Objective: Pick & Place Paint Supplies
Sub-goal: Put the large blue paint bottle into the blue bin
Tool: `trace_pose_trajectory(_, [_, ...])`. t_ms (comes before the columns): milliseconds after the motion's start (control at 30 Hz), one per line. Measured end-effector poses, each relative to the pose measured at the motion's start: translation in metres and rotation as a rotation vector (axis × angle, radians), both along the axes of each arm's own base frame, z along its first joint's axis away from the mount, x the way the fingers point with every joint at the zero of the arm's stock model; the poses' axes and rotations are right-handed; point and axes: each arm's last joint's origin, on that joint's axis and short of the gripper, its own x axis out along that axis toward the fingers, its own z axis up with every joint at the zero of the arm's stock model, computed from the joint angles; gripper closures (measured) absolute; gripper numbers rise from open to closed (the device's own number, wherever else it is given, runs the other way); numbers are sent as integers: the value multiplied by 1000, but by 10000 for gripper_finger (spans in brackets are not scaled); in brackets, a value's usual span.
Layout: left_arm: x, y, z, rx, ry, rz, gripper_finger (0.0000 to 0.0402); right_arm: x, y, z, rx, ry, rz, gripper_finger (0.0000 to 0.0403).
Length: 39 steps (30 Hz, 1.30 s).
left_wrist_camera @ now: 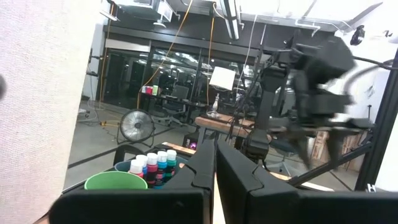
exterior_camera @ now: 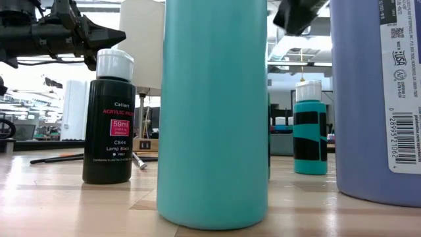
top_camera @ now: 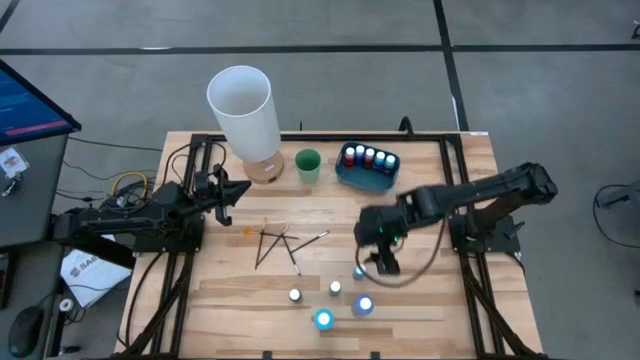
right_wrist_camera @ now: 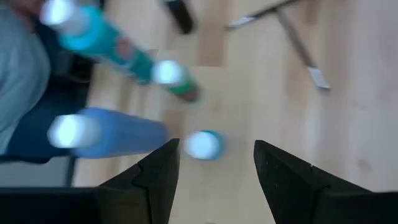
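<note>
- Wooden worktop: blue tray holds five bottles; five more stand loose, near the brushes.
- Right pincer open above white-capped bottle; pick step. Next: descend, close.
- Left pincer closed, idle beside green cup.

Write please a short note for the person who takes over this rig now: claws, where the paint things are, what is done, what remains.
Left claw: shut, empty, waiting beside the tall white cylinder.
Right claw: open, empty, above a small white-capped paint bottle.
Done: several bottles stand in the blue rounded tray.
Left: five bottles near the wooden table's front edge, and the thin dark brushes mid-table.
</note>
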Motion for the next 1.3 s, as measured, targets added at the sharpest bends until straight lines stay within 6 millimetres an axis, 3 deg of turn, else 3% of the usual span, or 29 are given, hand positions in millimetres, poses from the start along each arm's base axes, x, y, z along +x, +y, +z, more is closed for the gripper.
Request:
trace_pose_trajectory(333, [0,0,0,0,0,0,399,-6,57,9,61,-138,109,202])
trace_pose_trajectory(733, [0,0,0,0,0,0,399,-16,89,13,16,-233,138,203])
trace_pose_trajectory(967, [0,0,0,0,-1,0,399,-6,106,-5,-18,-224,160,203])
trace_pose_trajectory(1067, [0,0,1,1,-6,0,399,0,113,-23,-57,-173,183,203])
trace_pose_trajectory(1300, [0,0,1,3,-12,0,399,8,118,-42,-97,-86,189,200])
